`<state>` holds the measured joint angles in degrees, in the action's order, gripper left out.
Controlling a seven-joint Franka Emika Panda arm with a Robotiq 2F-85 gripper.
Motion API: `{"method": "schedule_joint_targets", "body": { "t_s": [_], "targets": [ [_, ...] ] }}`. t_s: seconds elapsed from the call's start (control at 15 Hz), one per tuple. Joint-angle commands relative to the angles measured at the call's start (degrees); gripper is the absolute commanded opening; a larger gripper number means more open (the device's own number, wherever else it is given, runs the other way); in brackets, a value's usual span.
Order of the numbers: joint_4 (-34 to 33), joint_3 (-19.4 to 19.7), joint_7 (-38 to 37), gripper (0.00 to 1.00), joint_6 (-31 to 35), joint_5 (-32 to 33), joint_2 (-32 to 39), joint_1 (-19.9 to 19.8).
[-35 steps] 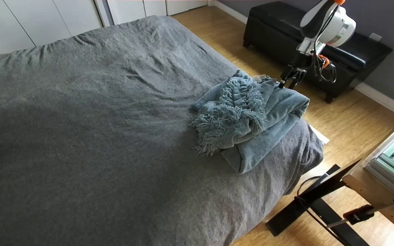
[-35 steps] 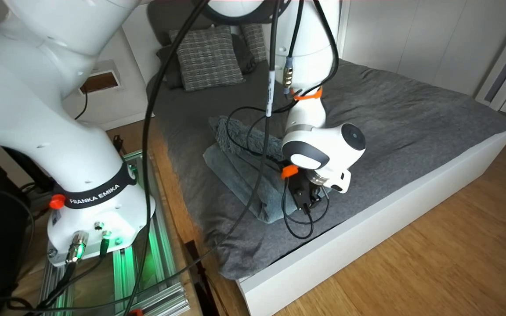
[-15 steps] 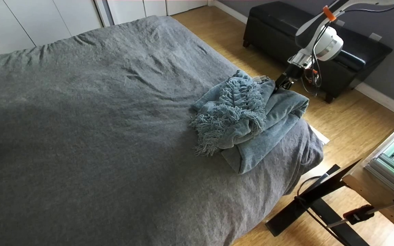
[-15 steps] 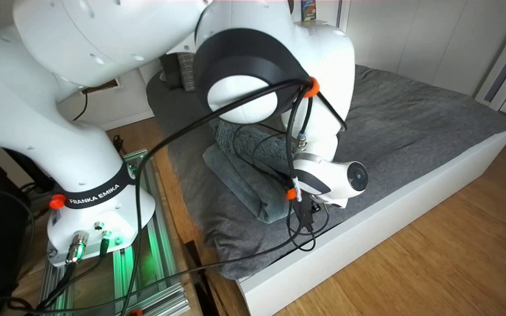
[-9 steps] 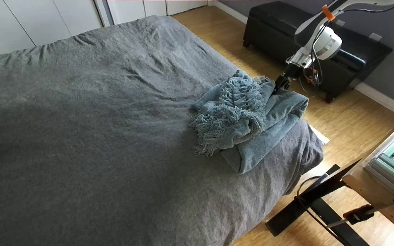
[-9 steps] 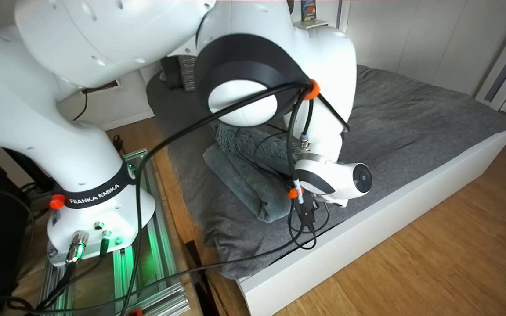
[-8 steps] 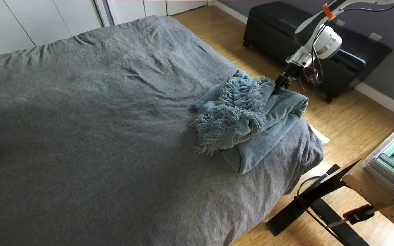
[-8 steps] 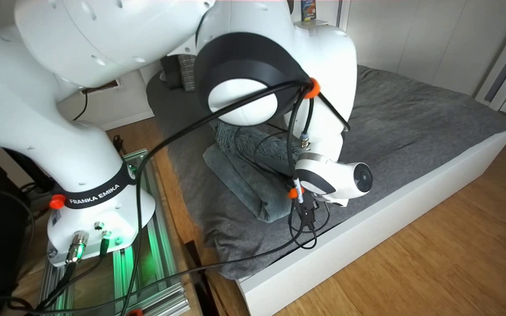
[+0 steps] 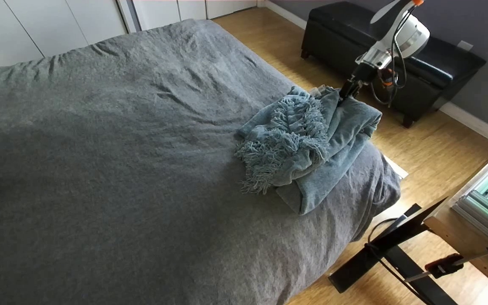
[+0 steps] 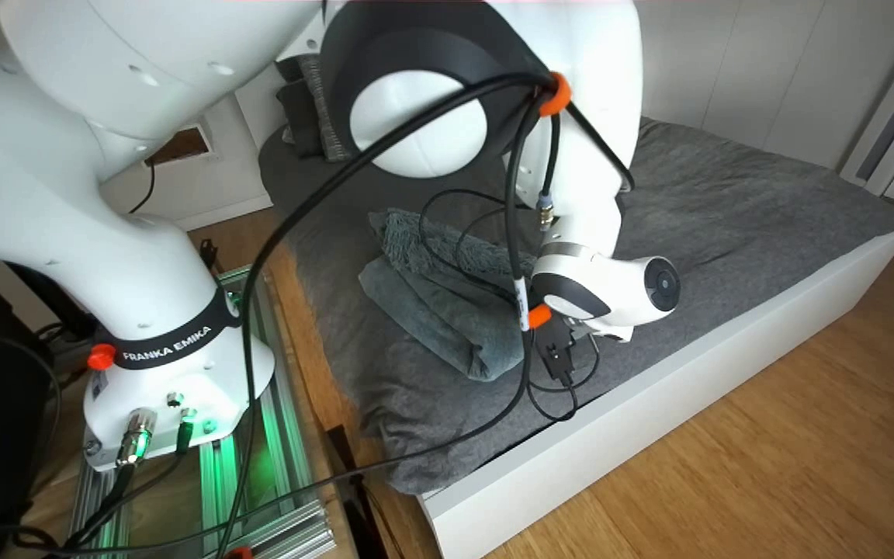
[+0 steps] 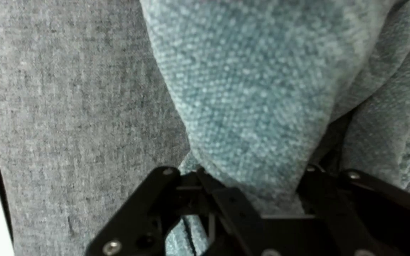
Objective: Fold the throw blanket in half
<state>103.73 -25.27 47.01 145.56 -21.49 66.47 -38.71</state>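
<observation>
The blue-grey throw blanket [image 9: 333,165] lies bunched on the corner of the bed, its fringe [image 9: 288,131] on top. In an exterior view, part of the blanket [image 10: 439,303] shows behind the arm's cables. My gripper [image 9: 340,100] is at the blanket's edge towards the foot of the bed, pinching a raised fold. From the wrist view, that thick fold of blanket [image 11: 255,106] runs down between the fingers of the gripper [image 11: 258,177], which is shut on it. The very tips are buried in cloth.
A grey-covered bed [image 9: 142,169] spreads beyond the blanket. Its white frame board [image 10: 649,373] runs just past the gripper. A black bench [image 9: 354,38] stands across the floor. Loose black cables [image 10: 521,233] hang along the arm. Pillows [image 10: 303,109] sit at the far end.
The gripper came down into the blanket, shut on a fold, and has now risen slightly. The blanket's edge lifts with it, and its near corner has shifted a little.
</observation>
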Motion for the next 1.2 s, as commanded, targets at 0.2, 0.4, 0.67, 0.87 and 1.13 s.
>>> {"method": "schedule_joint_targets", "body": {
  "t_s": [0.2,0.4,0.67,0.87,1.13],
  "targets": [
    [2.5,-1.3,3.6,0.08,1.7,-3.0,-6.4,-5.2],
    [2.4,-0.9,4.2,0.08,2.6,-2.9,-7.5,-6.3],
    [2.8,-0.3,4.8,0.08,8.7,-2.2,-8.3,-6.9],
    [3.0,0.3,4.0,0.08,13.0,-1.0,-9.1,-7.1],
    [4.7,1.0,2.9,0.08,18.3,0.7,-11.6,-6.9]
  ]
}}
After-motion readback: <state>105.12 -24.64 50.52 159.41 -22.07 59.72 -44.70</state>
